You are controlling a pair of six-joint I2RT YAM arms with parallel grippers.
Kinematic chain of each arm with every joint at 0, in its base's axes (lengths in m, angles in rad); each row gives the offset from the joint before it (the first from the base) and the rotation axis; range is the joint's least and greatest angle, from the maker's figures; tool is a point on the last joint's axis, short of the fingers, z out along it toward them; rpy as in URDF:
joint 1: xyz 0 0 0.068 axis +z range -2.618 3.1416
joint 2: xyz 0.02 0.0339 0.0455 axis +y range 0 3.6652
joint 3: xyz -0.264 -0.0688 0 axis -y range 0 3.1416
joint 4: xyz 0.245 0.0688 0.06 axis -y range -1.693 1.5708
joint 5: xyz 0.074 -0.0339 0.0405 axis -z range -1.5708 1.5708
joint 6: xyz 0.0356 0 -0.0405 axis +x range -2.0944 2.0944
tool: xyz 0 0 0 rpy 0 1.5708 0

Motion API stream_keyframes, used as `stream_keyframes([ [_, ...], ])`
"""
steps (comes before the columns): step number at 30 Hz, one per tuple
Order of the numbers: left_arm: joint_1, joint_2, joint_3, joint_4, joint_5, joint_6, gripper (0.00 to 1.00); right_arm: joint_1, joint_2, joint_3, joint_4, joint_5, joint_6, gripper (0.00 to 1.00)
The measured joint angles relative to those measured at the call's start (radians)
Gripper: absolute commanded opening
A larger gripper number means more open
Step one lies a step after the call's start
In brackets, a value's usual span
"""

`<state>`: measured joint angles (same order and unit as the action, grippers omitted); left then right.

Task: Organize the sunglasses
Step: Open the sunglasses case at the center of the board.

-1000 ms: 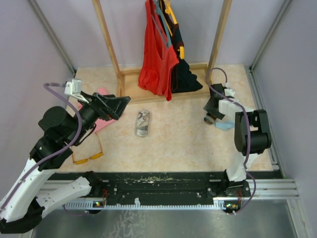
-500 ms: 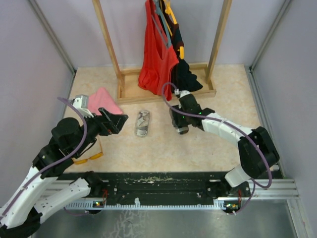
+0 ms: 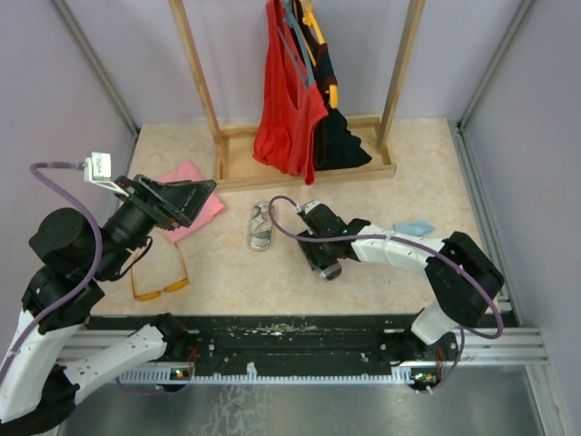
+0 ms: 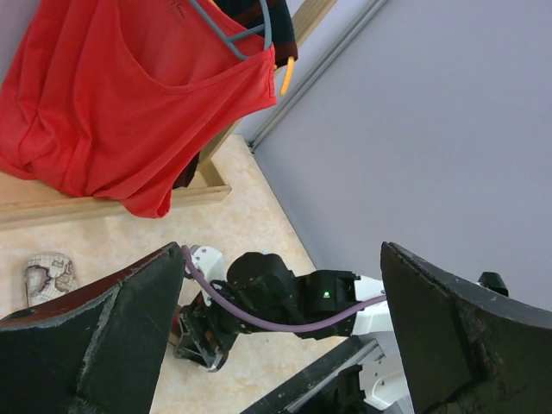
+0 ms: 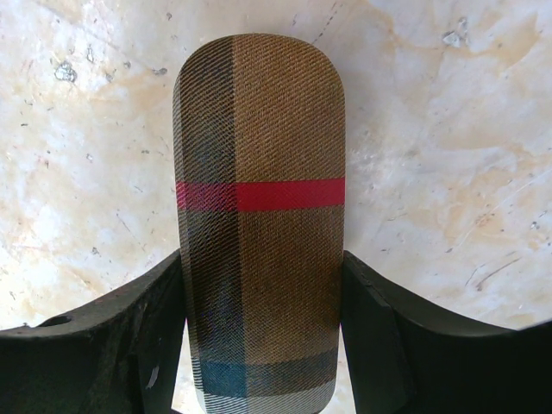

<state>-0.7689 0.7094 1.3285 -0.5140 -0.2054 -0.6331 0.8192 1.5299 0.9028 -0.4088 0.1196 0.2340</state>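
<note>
Orange-frame sunglasses (image 3: pixel 163 291) near spread L end effector (image 3: pixel 204 196); R end effector (image 3: pixel 329 265) tight on case (image 5: pixel 259 172).

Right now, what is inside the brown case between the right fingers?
The brown case shows only its plaid shell; its interior is covered. The sunglasses lie outside it, on the table.
</note>
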Motion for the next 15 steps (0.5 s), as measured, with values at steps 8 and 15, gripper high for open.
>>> stream_keyframes([
  [8,0.000,-0.013,0.001,0.013,0.016,-0.004,1.00,0.016,0.011,-0.006,-0.011,0.025,0.021,0.80],
  [15,0.000,-0.024,-0.003,0.013,0.015,-0.003,1.00,0.016,0.016,-0.004,-0.025,0.034,0.019,0.81],
])
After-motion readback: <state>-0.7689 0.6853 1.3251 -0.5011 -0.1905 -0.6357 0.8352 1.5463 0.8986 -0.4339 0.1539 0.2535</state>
